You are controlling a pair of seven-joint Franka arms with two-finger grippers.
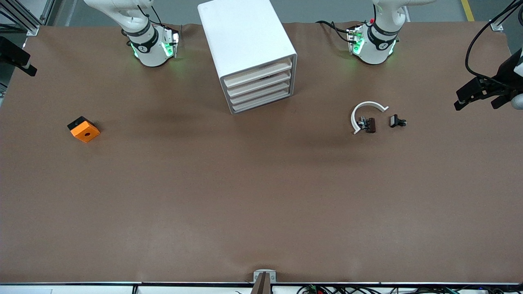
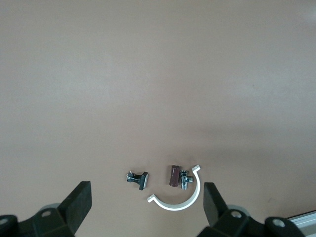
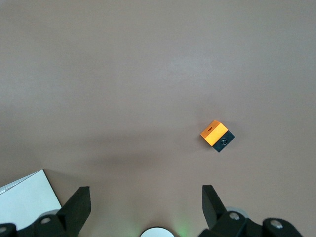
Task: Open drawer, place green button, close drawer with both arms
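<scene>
The white cabinet (image 1: 245, 36) stands at the middle of the table near the arm bases; its corner shows in the right wrist view (image 3: 24, 200). Its four cream-fronted drawers (image 1: 259, 87) are all shut. No green-capped button shows in any view. My left gripper (image 2: 146, 205) is open and empty, high over a white C-shaped clip (image 2: 180, 202) and two small dark parts. My right gripper (image 3: 145, 205) is open and empty, high over bare table near its own base. Both grippers show at the edges of the front view.
The orange block with a hole (image 1: 83, 129) (image 3: 216, 135) lies toward the right arm's end. The white C-clip (image 1: 365, 112), a dark red-capped metal part (image 1: 367, 124) (image 2: 177, 176) and a black clip piece (image 1: 397, 121) (image 2: 138, 178) lie toward the left arm's end.
</scene>
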